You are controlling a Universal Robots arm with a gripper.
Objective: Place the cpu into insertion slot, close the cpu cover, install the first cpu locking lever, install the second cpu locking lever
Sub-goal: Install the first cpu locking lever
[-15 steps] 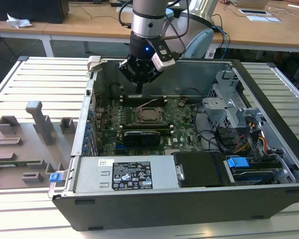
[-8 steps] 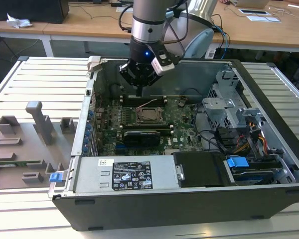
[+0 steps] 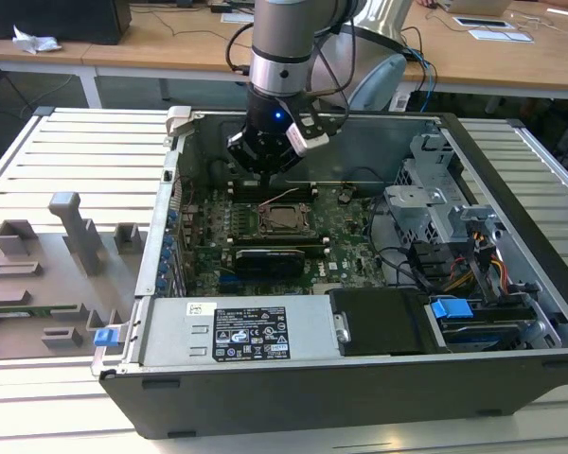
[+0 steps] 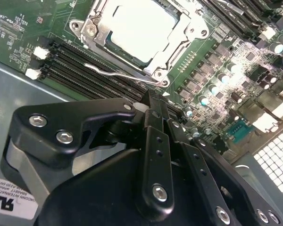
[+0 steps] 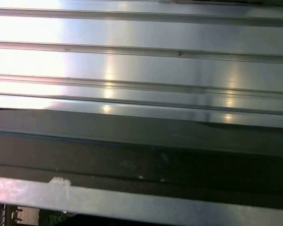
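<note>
CPU (image 3: 282, 219) first, as you see it in the exterior view: the chip sits in the insertion slot (image 3: 261, 227) near the middle of the green motherboard (image 3: 350, 248), inside the open computer case (image 3: 360, 378) that rests on the ribbed metal table (image 3: 85, 161). Your arm (image 3: 286, 47) comes down from above, and the gripper (image 3: 263, 163) hangs over the board just behind the socket, close to it but not on it. From here you cannot tell how the fingers stand. On the exterior view's left a grey fixture (image 3: 47, 274) with upright blocks lies on the table, right beside the case. A black expansion card (image 3: 279, 257) lies just in front of the socket.

Look at the second wrist view next. The cpu (image 4: 137, 27) shows its pale metal top through the window of the cpu cover (image 4: 180, 39), which lies flat over it on the socket. One thin wire locking lever (image 4: 114, 73) runs along the socket edge beside the black memory slots (image 4: 80, 66), and its free end seems slightly lifted. The gripper (image 4: 153, 115) is nearer the camera, its black fingers (image 4: 153, 155) drawn together with nothing between them, the tips just short of the lever.

In the first wrist view you get the ribbed table surface (image 5: 141, 61) and a dark edge of the case wall (image 5: 141, 150) below it.
</note>
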